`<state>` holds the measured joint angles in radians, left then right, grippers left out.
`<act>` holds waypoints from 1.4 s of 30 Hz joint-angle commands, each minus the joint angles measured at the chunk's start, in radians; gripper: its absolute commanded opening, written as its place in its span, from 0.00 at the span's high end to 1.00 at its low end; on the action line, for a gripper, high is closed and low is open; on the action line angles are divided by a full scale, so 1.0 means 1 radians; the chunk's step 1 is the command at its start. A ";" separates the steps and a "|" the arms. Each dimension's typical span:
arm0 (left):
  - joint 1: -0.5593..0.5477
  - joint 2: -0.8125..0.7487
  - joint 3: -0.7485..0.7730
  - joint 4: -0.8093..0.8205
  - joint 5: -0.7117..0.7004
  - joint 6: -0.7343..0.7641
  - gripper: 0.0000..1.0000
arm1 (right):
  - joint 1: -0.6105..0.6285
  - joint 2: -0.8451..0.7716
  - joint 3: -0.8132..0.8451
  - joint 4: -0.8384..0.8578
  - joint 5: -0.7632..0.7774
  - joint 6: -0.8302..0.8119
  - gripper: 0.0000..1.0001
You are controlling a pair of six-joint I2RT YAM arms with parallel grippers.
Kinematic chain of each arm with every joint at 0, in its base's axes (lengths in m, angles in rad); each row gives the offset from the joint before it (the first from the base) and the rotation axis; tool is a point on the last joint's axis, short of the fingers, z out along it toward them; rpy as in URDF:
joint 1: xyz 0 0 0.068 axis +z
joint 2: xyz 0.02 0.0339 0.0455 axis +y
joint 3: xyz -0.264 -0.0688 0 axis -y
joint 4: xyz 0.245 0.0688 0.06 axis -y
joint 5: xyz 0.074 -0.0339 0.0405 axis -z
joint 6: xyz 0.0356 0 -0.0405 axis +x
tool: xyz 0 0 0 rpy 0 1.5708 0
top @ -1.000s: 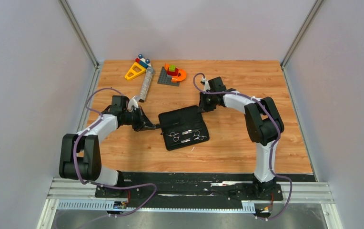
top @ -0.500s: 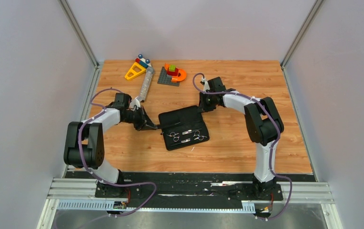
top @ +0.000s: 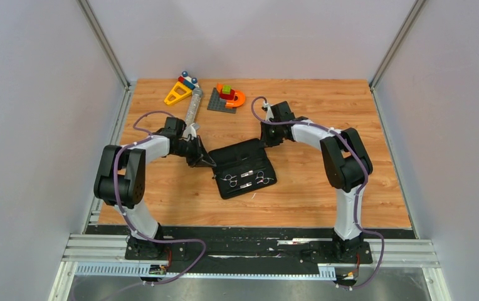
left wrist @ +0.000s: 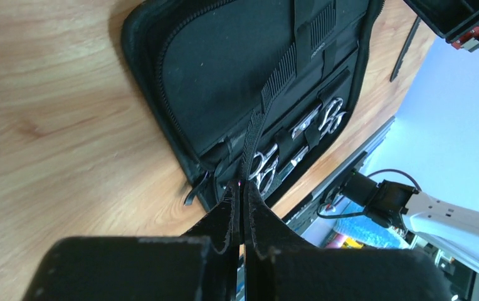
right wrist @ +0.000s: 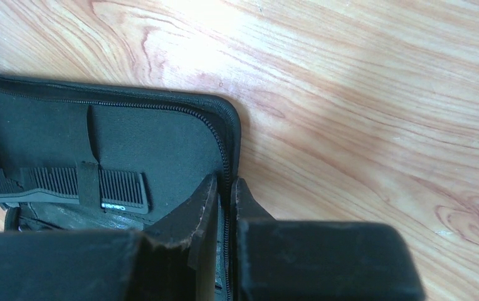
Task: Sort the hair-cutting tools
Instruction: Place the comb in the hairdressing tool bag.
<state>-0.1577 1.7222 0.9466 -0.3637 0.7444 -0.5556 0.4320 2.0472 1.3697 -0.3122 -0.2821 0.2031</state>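
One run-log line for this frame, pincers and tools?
left pincer: shut on black comb, comb under case strap | right pincer: shut on case rim | scissors: strapped in case

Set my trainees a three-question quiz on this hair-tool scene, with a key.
1. True or false: the scissors lie loose outside the case.
2. The right pincer is: A) wide open, B) shut on the case's rim, C) out of view.
3. Fill in: the left pincer grips the tail of the black ____.
Key: 1 false, strapped inside; 2 B; 3 comb.
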 commanded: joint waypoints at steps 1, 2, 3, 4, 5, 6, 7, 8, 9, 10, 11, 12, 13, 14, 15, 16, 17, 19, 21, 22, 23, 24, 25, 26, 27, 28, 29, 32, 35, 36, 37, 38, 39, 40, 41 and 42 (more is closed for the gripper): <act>-0.067 0.032 0.023 0.062 -0.042 -0.048 1.00 | 0.054 0.030 -0.004 -0.001 0.024 -0.020 1.00; -0.083 0.033 0.021 0.070 -0.060 -0.062 1.00 | 0.056 0.028 -0.006 -0.001 0.024 -0.016 1.00; -0.091 0.035 0.018 0.092 -0.069 -0.071 1.00 | 0.056 0.027 -0.007 0.001 0.024 -0.012 1.00; -0.105 0.036 0.010 0.105 -0.082 -0.091 1.00 | 0.057 0.027 -0.010 0.000 0.024 -0.010 1.00; -0.112 0.040 0.006 0.135 -0.087 -0.100 1.00 | 0.059 0.025 -0.012 0.001 0.024 -0.007 1.00; -0.125 0.043 -0.002 0.148 -0.096 -0.117 0.98 | 0.059 0.024 -0.013 0.004 0.023 -0.004 1.00; -0.131 0.049 -0.003 0.166 -0.101 -0.122 0.96 | 0.060 0.024 -0.015 0.004 0.022 -0.002 1.00; -0.142 0.053 -0.004 0.171 -0.118 -0.129 0.94 | 0.061 0.023 -0.016 0.004 0.023 0.000 1.00; -0.146 0.058 -0.003 0.177 -0.128 -0.131 0.92 | 0.062 0.022 -0.018 0.005 0.023 0.002 1.00; -0.152 0.060 -0.002 0.180 -0.147 -0.134 0.88 | 0.063 0.020 -0.020 0.005 0.023 0.004 1.00; -0.154 0.063 -0.002 0.185 -0.156 -0.136 0.85 | 0.063 0.019 -0.021 0.006 0.025 0.006 1.00; -0.157 0.065 -0.002 0.186 -0.170 -0.136 0.78 | 0.065 0.018 -0.024 0.006 0.029 0.010 1.00; -0.158 0.066 -0.002 0.184 -0.182 -0.135 0.74 | 0.064 0.016 -0.026 0.007 0.034 0.013 1.00; -0.161 0.064 -0.002 0.178 -0.187 -0.135 0.66 | 0.064 0.015 -0.028 0.007 0.037 0.014 1.00; -0.163 0.062 -0.004 0.174 -0.199 -0.134 0.58 | 0.064 0.012 -0.030 0.007 0.042 0.015 1.00; -0.168 0.054 -0.005 0.160 -0.209 -0.132 0.54 | 0.064 0.010 -0.033 0.008 0.049 0.016 1.00; -0.170 0.047 -0.010 0.153 -0.235 -0.129 0.45 | 0.064 0.009 -0.035 0.008 0.052 0.016 1.00; -0.177 0.021 -0.019 0.128 -0.282 -0.124 0.36 | 0.063 0.006 -0.041 0.008 0.065 0.020 1.00; -0.178 -0.012 -0.027 0.105 -0.324 -0.118 0.30 | 0.064 0.004 -0.041 0.008 0.077 0.025 1.00; -0.178 -0.034 -0.027 0.085 -0.336 -0.113 0.29 | 0.064 0.004 -0.042 0.008 0.078 0.025 1.00; -0.178 -0.043 -0.026 0.073 -0.361 -0.106 0.27 | 0.063 0.005 -0.041 0.008 0.078 0.028 1.00; -0.178 -0.062 -0.022 0.048 -0.374 -0.102 0.26 | 0.063 0.004 -0.041 0.008 0.081 0.031 1.00; -0.178 -0.072 -0.016 0.033 -0.401 -0.094 0.24 | 0.063 0.004 -0.042 0.008 0.083 0.034 1.00; -0.178 -0.089 -0.013 0.000 -0.416 -0.091 0.23 | 0.063 0.003 -0.042 0.008 0.086 0.036 1.00; -0.178 -0.099 -0.006 -0.017 -0.447 -0.085 0.22 | 0.064 0.001 -0.043 0.008 0.095 0.040 1.00; -0.178 -0.118 -0.005 -0.046 -0.463 -0.082 0.22 | 0.064 -0.002 -0.045 0.009 0.105 0.045 1.00; -0.178 -0.128 -0.002 -0.063 -0.498 -0.080 0.21 | 0.064 -0.005 -0.048 0.009 0.115 0.051 1.00; -0.178 -0.176 -0.001 -0.119 -0.557 -0.084 0.20 | 0.063 -0.012 -0.056 0.009 0.128 0.060 1.00; -0.183 -0.205 -0.008 -0.115 -0.564 -0.100 0.23 | 0.064 -0.016 -0.061 0.008 0.129 0.070 1.00; -0.186 -0.215 -0.009 -0.105 -0.561 -0.109 0.24 | 0.063 -0.015 -0.061 0.009 0.130 0.075 1.00; -0.193 -0.217 -0.009 -0.100 -0.557 -0.113 0.27 | 0.064 -0.015 -0.062 0.009 0.130 0.079 1.00; -0.196 -0.221 -0.009 -0.087 -0.554 -0.119 0.28 | 0.064 -0.016 -0.063 0.009 0.131 0.082 1.00; -0.201 -0.222 -0.008 -0.079 -0.548 -0.122 0.29 | 0.064 -0.016 -0.063 0.009 0.131 0.085 1.00; -0.203 -0.223 -0.010 -0.076 -0.542 -0.127 0.30 | 0.063 -0.019 -0.063 0.009 0.131 0.090 1.00; -0.204 -0.227 -0.010 -0.072 -0.540 -0.128 0.31 | 0.063 -0.021 -0.063 0.009 0.132 0.094 1.00; -0.204 -0.230 -0.012 -0.071 -0.543 -0.128 0.31 | 0.063 -0.026 -0.063 0.007 0.131 0.095 1.00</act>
<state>-0.3515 1.5303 0.9394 -0.4522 0.2176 -0.6716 0.4644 2.0251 1.3380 -0.2714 -0.1799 0.2695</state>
